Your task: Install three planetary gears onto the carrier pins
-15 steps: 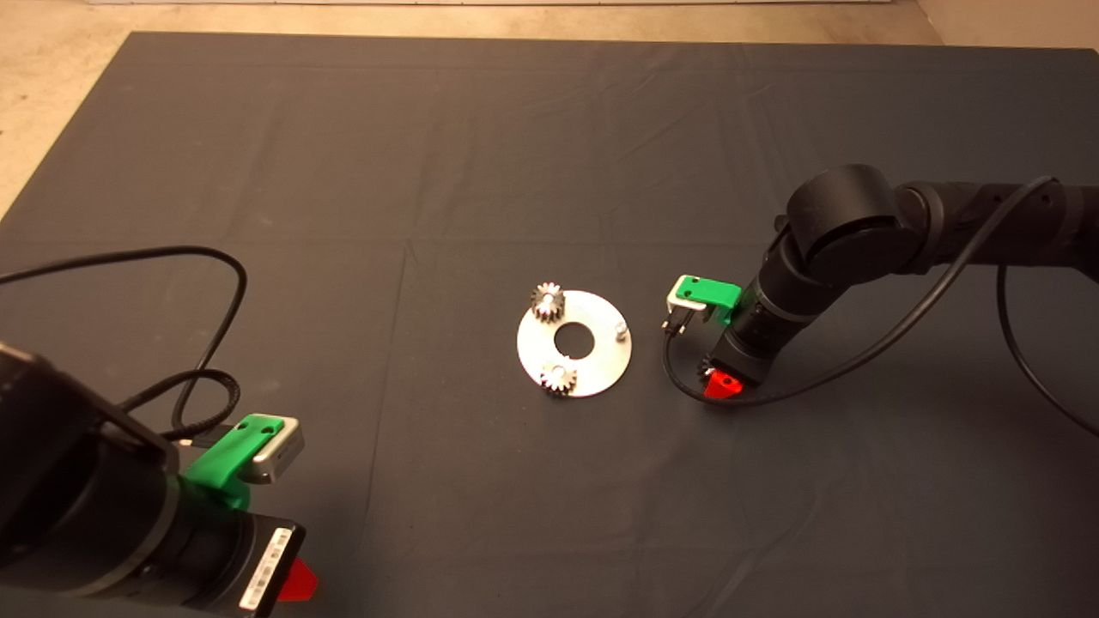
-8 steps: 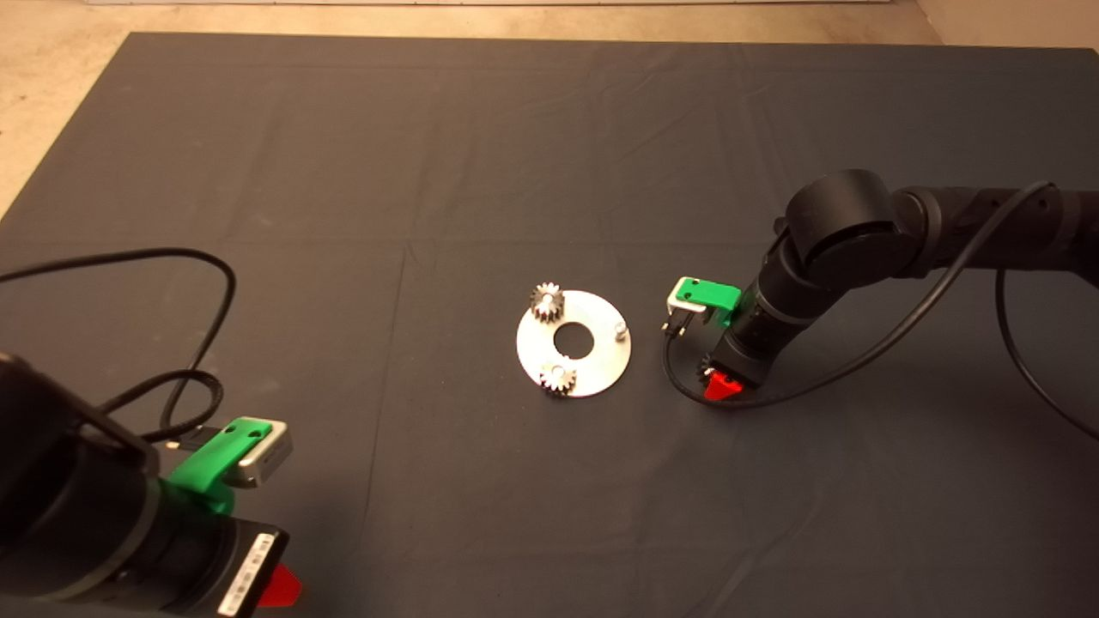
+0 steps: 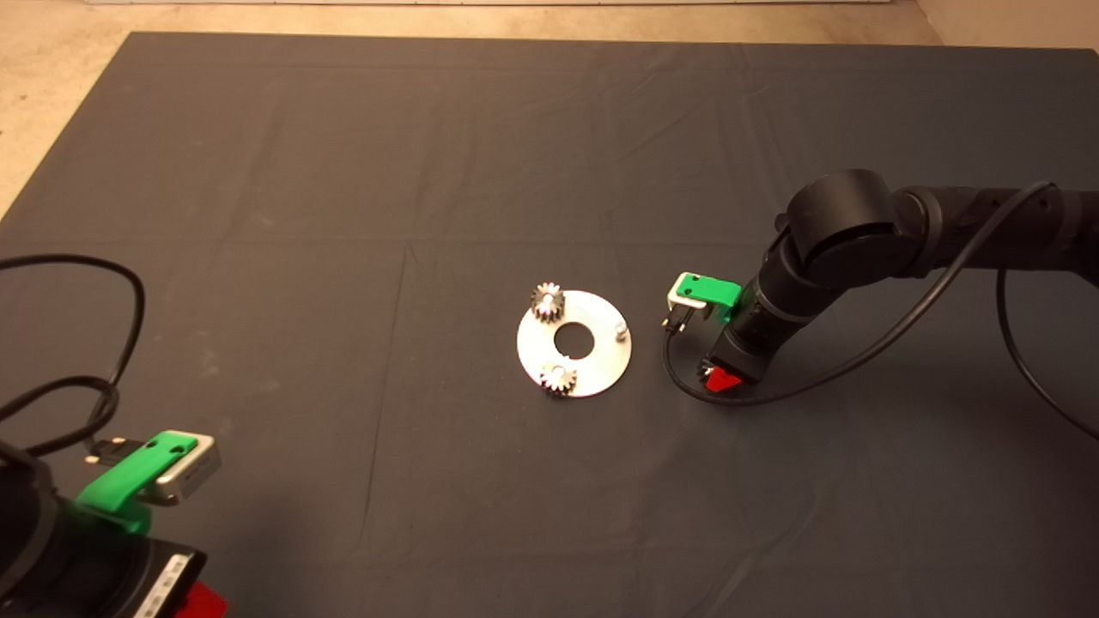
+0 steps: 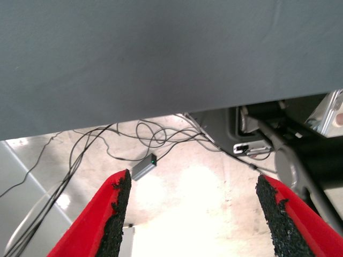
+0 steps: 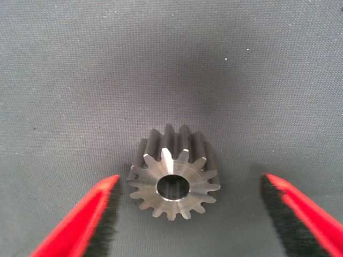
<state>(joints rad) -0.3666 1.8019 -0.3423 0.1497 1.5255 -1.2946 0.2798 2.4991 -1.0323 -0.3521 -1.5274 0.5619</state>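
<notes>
Two planetary gears already sit on the carrier disc (image 3: 601, 360): one gear (image 3: 547, 301) on the pin at the disc's far-left edge, another gear (image 3: 558, 377) on the pin at its near edge. The third carrier pin (image 3: 618, 330), on the side of the disc facing the right arm, stands bare. So the job looks two-thirds done, with one gear left to pick up and seat.

That third gear (image 5: 174, 179) lies flat on the dark mat (image 3: 429, 172), bore upward, off the disc on its right-arm side. The head view hides it beneath the right gripper (image 3: 719, 380), which hangs low over the mat just beside the disc. In the right wrist view the gear sits between the two red fingers (image 5: 80, 222), which stand apart with mat showing on both sides of the teeth; nothing is clamped yet. The grasp appears ready to be made by closing on the toothed rim.

The left gripper (image 4: 193, 214) is moving farther away from the disc, at the mat's near-left corner, its fingers spread and empty, with floor and loose cables (image 4: 150, 134) showing between them.
</notes>
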